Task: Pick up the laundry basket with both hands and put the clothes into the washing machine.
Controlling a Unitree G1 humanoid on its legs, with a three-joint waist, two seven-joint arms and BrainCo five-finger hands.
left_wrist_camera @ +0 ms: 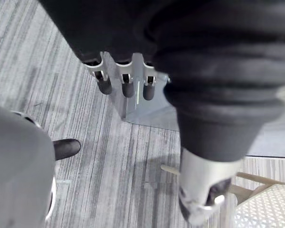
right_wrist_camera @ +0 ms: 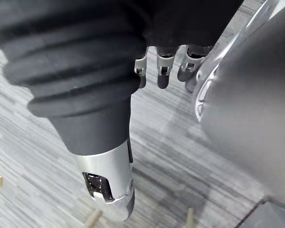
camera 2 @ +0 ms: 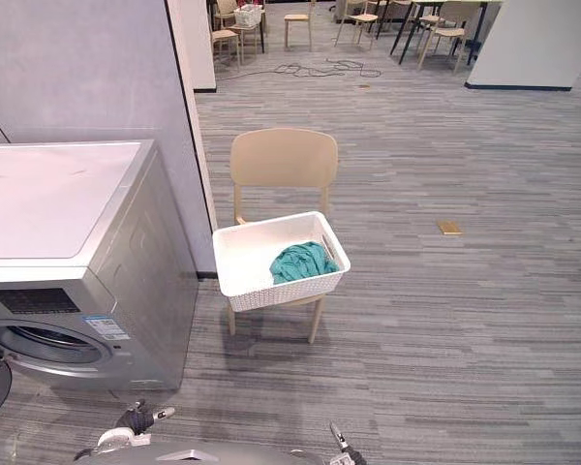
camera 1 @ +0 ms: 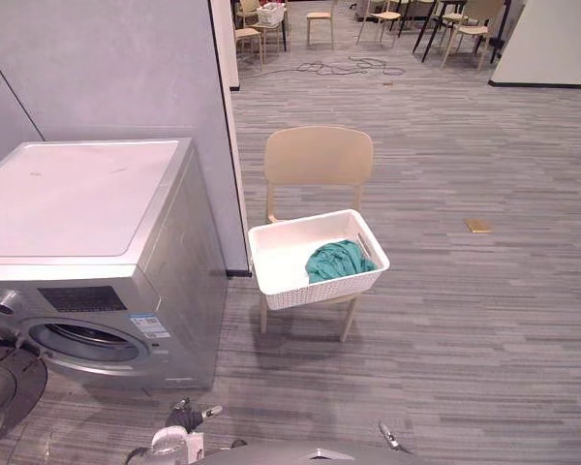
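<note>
Bright, even indoor light (soft shadow beneath the chair).

Before you, grey plank flooring runs back to pale chairs and dark-legged tables. A grey partition wall stands at left, a beige chair near its end.

Centre frame: a white laundry basket, lattice-patterned sides, is showing teal clothes against a pale beige chair. At left, a silver-grey washing machine is wearing a white top. The floor is running in grey streaks, one small scrap perhaps tan.
</note>
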